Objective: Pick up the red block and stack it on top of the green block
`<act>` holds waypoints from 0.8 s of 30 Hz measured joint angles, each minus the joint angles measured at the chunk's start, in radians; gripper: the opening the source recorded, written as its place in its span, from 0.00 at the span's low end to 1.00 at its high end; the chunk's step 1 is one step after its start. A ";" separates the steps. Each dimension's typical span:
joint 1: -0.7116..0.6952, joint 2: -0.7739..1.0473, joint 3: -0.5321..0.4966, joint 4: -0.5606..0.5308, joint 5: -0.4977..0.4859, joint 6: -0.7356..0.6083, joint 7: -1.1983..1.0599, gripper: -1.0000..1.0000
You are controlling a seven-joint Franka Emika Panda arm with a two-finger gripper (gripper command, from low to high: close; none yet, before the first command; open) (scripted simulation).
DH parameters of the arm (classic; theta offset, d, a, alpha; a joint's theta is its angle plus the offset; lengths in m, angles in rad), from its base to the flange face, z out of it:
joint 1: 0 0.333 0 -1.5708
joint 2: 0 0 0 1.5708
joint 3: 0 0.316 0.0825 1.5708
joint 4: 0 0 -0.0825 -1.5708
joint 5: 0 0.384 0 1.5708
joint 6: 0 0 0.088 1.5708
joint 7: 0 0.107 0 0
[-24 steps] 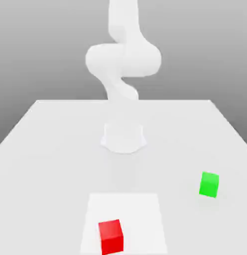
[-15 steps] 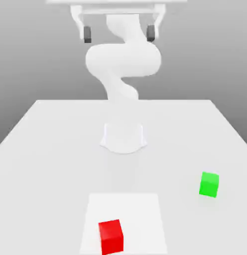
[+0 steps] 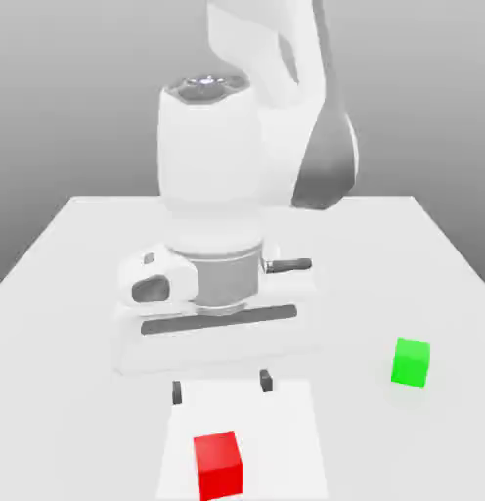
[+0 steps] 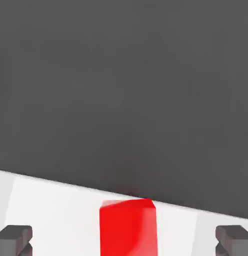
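Note:
The red block (image 3: pixel 218 464) sits near the front edge of the white table, on a paler square patch (image 3: pixel 286 431). The green block (image 3: pixel 411 362) rests on the table toward the exterior view's right, well apart from the red one. My gripper (image 3: pixel 222 386) hangs open above the table just behind the red block, its two dark fingertips (image 3: pixel 178 393) spread wide with nothing between them. In the hand view the red block (image 4: pixel 128 227) lies between the two fingertips (image 4: pixel 15 239), below them and untouched.
The white arm's hand and wrist (image 3: pixel 212 294) loom over the middle of the table (image 3: pixel 70 284). The table's front edge lies just beyond the red block, with dark floor past it in the hand view.
The arm has swung down from high above the table. The open gripper now hangs low just behind the red block. Both blocks have stayed in place.

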 joint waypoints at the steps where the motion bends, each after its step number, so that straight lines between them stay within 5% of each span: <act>1: -0.002 0.036 0.001 -0.001 0.000 0.021 -0.006 0.50; 5: -0.021 0.180 0.025 0.015 0.029 0.134 -0.034 0.50; 6: -0.026 0.209 0.032 0.019 0.035 0.158 -0.038 0.00; 13: -0.028 0.213 0.033 0.020 0.034 0.160 -0.038 0.00; 18: -0.008 0.058 0.013 -0.007 -0.004 0.033 -0.004 0.00; 24: 0.145 -0.074 0.150 -0.114 0.034 0.007 0.141 0.00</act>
